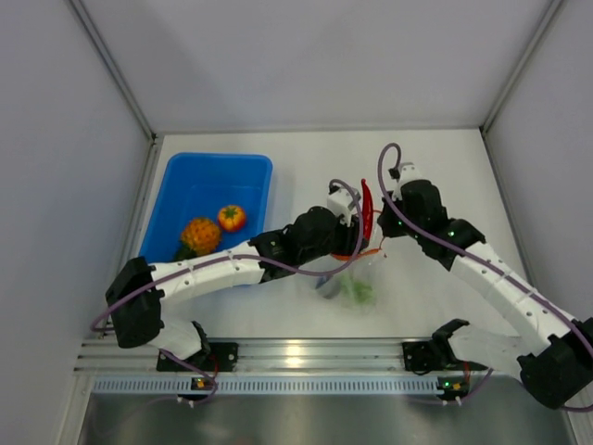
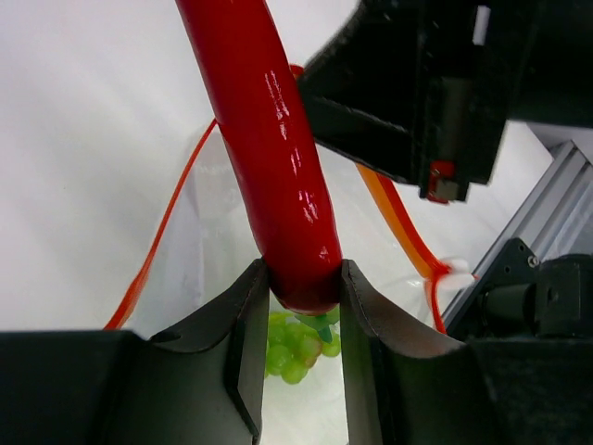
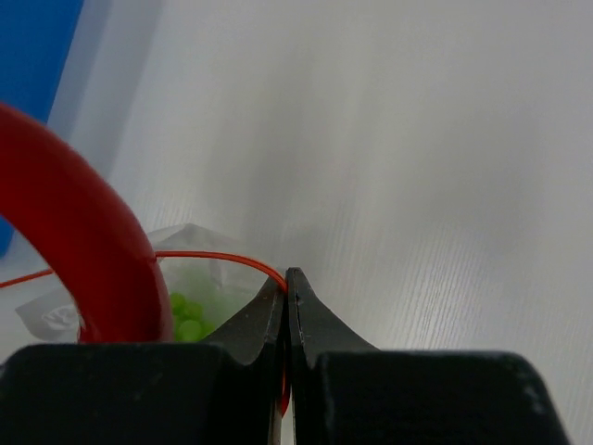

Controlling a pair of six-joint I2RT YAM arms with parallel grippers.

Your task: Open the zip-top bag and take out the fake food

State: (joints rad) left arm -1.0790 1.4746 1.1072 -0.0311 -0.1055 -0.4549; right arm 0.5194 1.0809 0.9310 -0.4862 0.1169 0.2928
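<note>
Red plastic chili pepper (image 2: pixel 278 158), glossy and curved, clamped at its lower end between the fingers of the left gripper (image 2: pixel 304 278) and standing upright over the mouth of the clear bag (image 1: pixel 359 278). The bag sits near the middle of the table (image 1: pixel 445 167), to the right of the blue tray (image 1: pixel 185 169). The right gripper (image 3: pixel 285 283), fingers pressed together on the orange-red zip strip (image 3: pixel 208 256), holds one side of the mouth up. Green pieces (image 2: pixel 296 350) lie at the bottom of the bag. A round orange piece (image 1: pixel 232 218) and a knobbly orange piece (image 1: pixel 200 235) lie in the tray.

Likely hazards:
- The grip covers only the pepper's slick stem end, so a swing toward the tray could let it pivot or slide out.
- The pinch on the thin strip is narrow. If it slips, the mouth would probably collapse over the green pieces.
- The two grippers stand just beside each other, so a careless turn may knock them together.
</note>
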